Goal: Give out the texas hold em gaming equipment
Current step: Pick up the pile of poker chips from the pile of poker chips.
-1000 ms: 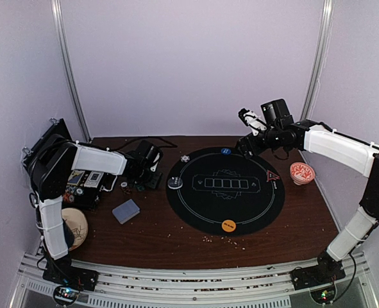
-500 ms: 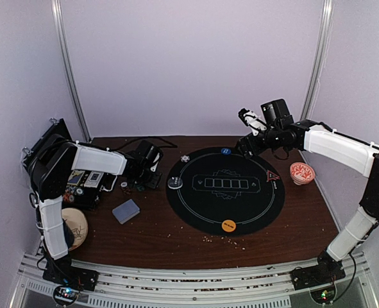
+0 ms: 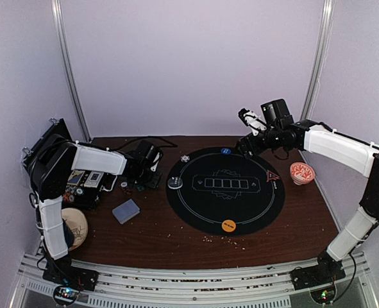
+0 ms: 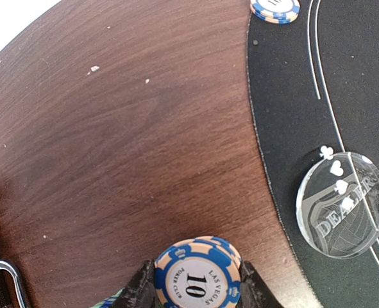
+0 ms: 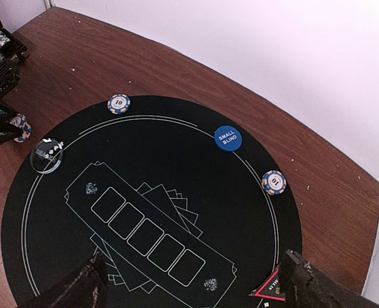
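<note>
Inside the left claw (image 4: 195,292), pinched, sits a blue chip (image 4: 197,276) (right claw (image 5: 192,289) spread).

The brown wooden table (image 3: 157,234) holds a big round black mat (image 3: 202,208) in the middle, a small red-and-white bowl (image 3: 302,172) just right of it, and a grey-blue pack of cards (image 3: 126,211) on the near left.

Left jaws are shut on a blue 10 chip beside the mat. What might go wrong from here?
1. The left jaws pinch the blue 10 chip only across its rim, so it may pivot or pop out when lifted.
2. The clear dealer button lies on the edge of the mat close by. Swinging the chip onto the mat could knock it out of place.
</note>
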`<state>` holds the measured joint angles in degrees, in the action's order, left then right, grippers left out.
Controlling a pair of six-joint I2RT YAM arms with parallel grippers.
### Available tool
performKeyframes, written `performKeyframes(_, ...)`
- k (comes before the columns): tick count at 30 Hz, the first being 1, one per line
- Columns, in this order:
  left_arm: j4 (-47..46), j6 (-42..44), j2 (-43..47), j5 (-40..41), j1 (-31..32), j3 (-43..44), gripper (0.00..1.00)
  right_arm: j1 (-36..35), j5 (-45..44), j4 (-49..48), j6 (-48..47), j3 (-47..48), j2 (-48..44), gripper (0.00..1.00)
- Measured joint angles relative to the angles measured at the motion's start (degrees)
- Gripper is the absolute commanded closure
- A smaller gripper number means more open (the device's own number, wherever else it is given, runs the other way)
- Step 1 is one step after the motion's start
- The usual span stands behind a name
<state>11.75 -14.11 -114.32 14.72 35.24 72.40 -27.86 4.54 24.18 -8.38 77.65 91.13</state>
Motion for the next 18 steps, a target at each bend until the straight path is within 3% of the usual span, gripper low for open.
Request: performKeyframes(18, 0.0, 0.0, 3.5, 1.1, 3.5, 0.0, 0.75, 0.0, -0.1, -0.1, 0.0, -0.1, 0.0, 0.05)
